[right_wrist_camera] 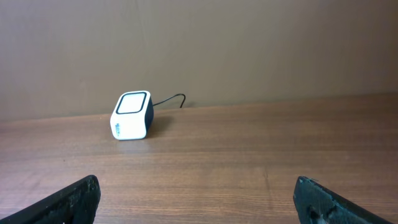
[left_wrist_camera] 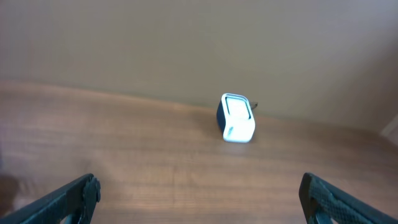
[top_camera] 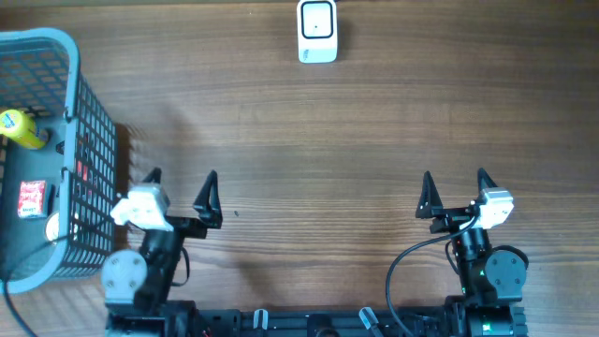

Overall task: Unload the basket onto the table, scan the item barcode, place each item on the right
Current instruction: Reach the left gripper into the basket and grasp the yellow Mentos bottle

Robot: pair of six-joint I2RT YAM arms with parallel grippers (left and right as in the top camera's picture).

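Counted things
1 scanner (top_camera: 317, 31), 1 basket (top_camera: 70, 56), 1 yellow item (top_camera: 21, 128), 1 red-labelled pack (top_camera: 33, 198), 2 grippers: left gripper (top_camera: 182, 178), right gripper (top_camera: 455, 178).

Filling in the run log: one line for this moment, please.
left gripper: open, empty | right gripper: open, empty | items: in basket | scanner: far side, nothing presented

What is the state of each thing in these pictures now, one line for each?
left pincer: open, empty.
right pincer: open, empty.
scanner: standing at the far side, untouched.
basket: upright at the left, holding items.
yellow item: lying in the basket.
red-labelled item: lying in the basket.
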